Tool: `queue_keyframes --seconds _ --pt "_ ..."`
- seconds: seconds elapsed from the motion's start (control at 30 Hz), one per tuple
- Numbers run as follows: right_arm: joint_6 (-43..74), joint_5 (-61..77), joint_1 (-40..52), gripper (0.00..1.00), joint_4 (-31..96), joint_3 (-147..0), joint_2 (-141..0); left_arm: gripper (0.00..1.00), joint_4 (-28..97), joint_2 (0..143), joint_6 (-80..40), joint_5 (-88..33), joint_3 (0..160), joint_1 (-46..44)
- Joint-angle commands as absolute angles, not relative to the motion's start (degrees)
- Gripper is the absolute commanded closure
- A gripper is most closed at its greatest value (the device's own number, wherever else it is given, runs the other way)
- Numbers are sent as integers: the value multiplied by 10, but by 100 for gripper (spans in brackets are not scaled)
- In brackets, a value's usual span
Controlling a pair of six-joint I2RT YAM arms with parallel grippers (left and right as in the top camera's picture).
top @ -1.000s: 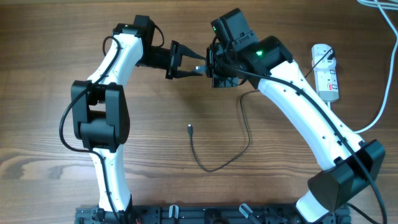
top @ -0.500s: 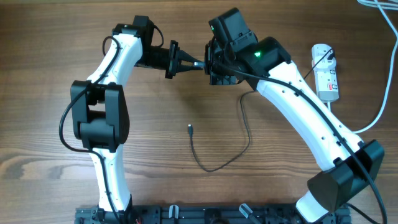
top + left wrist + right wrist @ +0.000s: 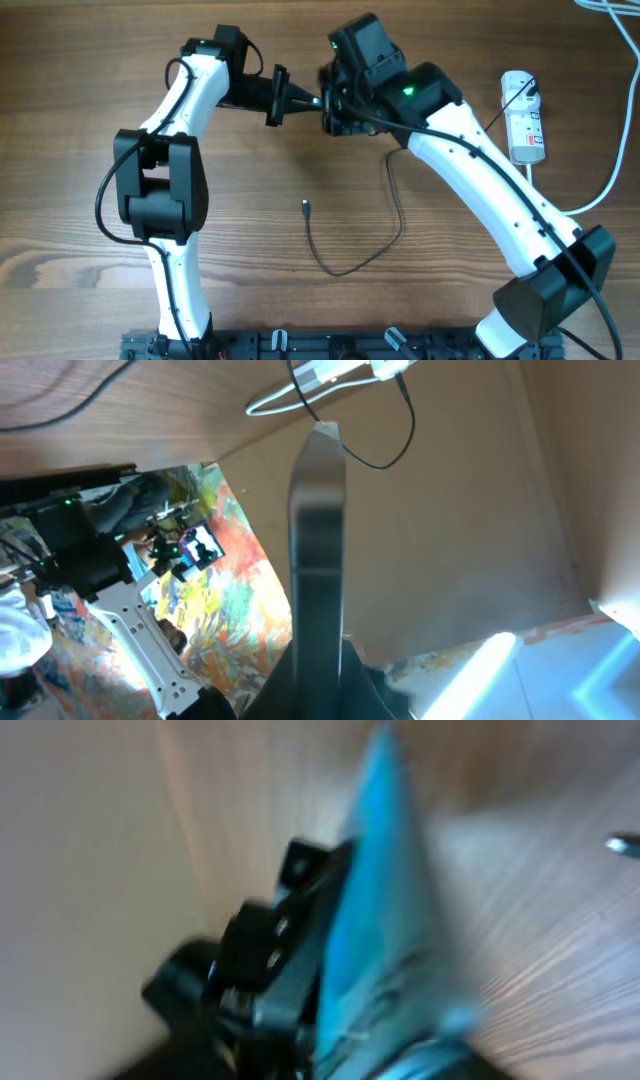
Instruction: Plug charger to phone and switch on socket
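The phone [image 3: 318, 550] is held up off the table between the two grippers; the left wrist view shows it edge-on as a thin dark slab. My left gripper [image 3: 318, 665] is shut on its near end. From above, the left gripper [image 3: 303, 100] meets my right gripper [image 3: 333, 104] nose to nose. The right wrist view is blurred: the phone's teal face [image 3: 385, 920] fills it, with the left gripper's black body [image 3: 265, 955] beside it. The charger [image 3: 350, 262] lies looped on the table, its tip [image 3: 305, 207] free. The socket [image 3: 524, 118] lies at the far right.
A black plug [image 3: 533, 95] sits in the socket and a thick white lead [image 3: 618, 165] runs from there along the table's right edge. The charger cable passes under the right arm [image 3: 480, 170]. Bare wood lies to the left and front.
The left gripper's fingers have closed on the phone. The right gripper has shifted a little left and turned, and its view is now motion-blurred.
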State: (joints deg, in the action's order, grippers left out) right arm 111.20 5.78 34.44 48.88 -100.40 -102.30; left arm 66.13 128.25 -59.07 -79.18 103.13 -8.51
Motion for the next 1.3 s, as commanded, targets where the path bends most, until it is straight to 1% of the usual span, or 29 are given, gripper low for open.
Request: queue_keyframes --seconds 0.0,0.07,0.17,0.27,0.37,0.43,0.47,0.57,0.63,0.67,0.73,0.8,0.83,0.87,0.9,0.97,1.03,1.1,1.17,1.27 --pt "940 47 344 2 466 -1011 -1019 96 644 1261 -587 -766 1031 -88" --pt "898 47 334 0 475 -1011 -1014 96 634 1261 -587 -723 1031 -88" --pt "768 53 305 0 488 -1011 -993 96 616 1261 -548 -640 1031 -85" --pt "567 78 267 0 531 -1011 -968 96 606 1261 -426 -586 1031 -79" --pt "343 112 232 0 603 -1011 -961 96 624 1256 -269 -604 1031 -76" --pt "277 88 217 0 665 -1011 -966 96 633 1244 -203 -601 1031 -76" --pt "263 68 213 0 694 -1010 -968 96 635 1233 -181 -590 1031 -76" --pt "222 35 209 0 733 -995 -972 96 632 1190 -180 -516 1031 -76" --pt "208 36 209 0 739 -975 -972 96 632 1144 -184 -429 1031 -76" --pt "208 45 209 0 739 -965 -972 96 631 1117 -198 -364 1031 -76" --pt "208 107 212 0 724 -933 -972 96 634 1065 -274 -195 1031 -76" --pt "162 189 218 0 692 -899 -972 96 651 1024 -355 -44 1031 -76" --pt "139 220 222 0 677 -882 -972 96 658 1012 -364 -13 1031 -76" --pt "141 235 229 2 650 -853 -972 96 669 1000 -365 13 1031 -76" --pt "159 237 235 12 631 -832 -972 96 680 994 -365 23 1031 -76" --pt "184 249 259 25 567 -774 -974 96 701 994 -365 25 1031 -76" --pt "197 262 284 25 527 -745 -979 96 708 999 -365 25 1031 -76" --pt "228 260 313 30 496 -728 -989 96 710 1002 -365 25 1031 -76" --pt "293 206 356 32 471 -724 -1014 96 711 1002 -365 23 1031 -76" --pt "306 178 395 33 435 -724 -1049 96 718 1002 -365 16 1031 -76"
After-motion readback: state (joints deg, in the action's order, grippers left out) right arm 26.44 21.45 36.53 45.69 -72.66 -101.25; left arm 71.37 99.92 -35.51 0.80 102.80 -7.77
